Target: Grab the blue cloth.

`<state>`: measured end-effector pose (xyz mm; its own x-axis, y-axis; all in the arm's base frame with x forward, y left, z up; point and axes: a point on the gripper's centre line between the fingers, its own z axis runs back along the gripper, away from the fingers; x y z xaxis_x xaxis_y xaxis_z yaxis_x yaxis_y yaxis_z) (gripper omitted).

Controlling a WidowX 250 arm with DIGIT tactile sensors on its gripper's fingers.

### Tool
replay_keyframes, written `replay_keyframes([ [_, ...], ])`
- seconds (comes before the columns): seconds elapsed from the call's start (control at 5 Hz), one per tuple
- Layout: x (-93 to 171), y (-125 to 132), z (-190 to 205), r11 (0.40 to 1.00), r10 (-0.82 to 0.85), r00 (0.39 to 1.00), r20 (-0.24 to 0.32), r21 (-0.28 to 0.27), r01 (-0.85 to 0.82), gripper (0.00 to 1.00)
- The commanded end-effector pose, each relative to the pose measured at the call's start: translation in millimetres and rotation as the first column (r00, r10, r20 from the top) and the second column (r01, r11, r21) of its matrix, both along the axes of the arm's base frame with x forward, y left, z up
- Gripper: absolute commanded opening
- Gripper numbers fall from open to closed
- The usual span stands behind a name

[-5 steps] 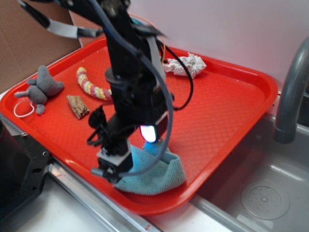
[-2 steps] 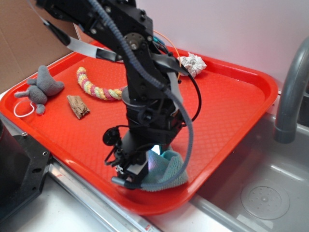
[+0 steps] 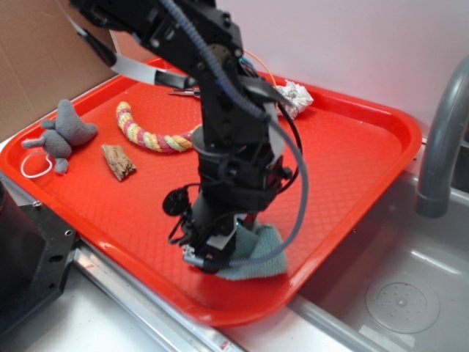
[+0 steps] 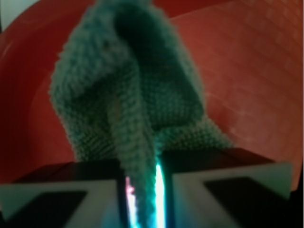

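The blue cloth (image 3: 258, 255) lies bunched near the front edge of the red tray (image 3: 352, 169), partly hidden behind my arm. In the wrist view the blue cloth (image 4: 128, 95) rises as a fuzzy teal fold, and a pinched ridge of it runs down between my two fingers. My gripper (image 4: 143, 199) is shut on that fold, its pads close on either side. From the exterior view my gripper (image 3: 212, 253) points down onto the cloth's left side.
On the tray sit a grey plush toy (image 3: 64, 133), a pink-and-yellow rope (image 3: 146, 132), a piece of wood (image 3: 117, 161) and a white wadded paper towel (image 3: 293, 95). A sink basin (image 3: 399, 297) and grey faucet (image 3: 443, 139) lie to the right.
My arm has shifted right and down over the cloth. The fingers have closed on it, and the cloth is bunched smaller than a second ago.
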<state>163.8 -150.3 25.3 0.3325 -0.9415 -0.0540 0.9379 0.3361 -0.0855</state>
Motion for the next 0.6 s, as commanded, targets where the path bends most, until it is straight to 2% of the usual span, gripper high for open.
replay_keyframes([
  [0.0, 10.6, 18.8, 41.6, 0.949, 0.313, 0.945, 0.096, 0.007, -0.315, 0.00],
  [0.2, 3.9, 46.6, 88.3, 0.840, 0.532, 0.831, 0.163, 0.022, -0.542, 0.00],
  [0.4, 1.3, 84.8, 125.8, 0.680, 0.729, 0.670, 0.137, -0.033, -0.733, 0.00],
])
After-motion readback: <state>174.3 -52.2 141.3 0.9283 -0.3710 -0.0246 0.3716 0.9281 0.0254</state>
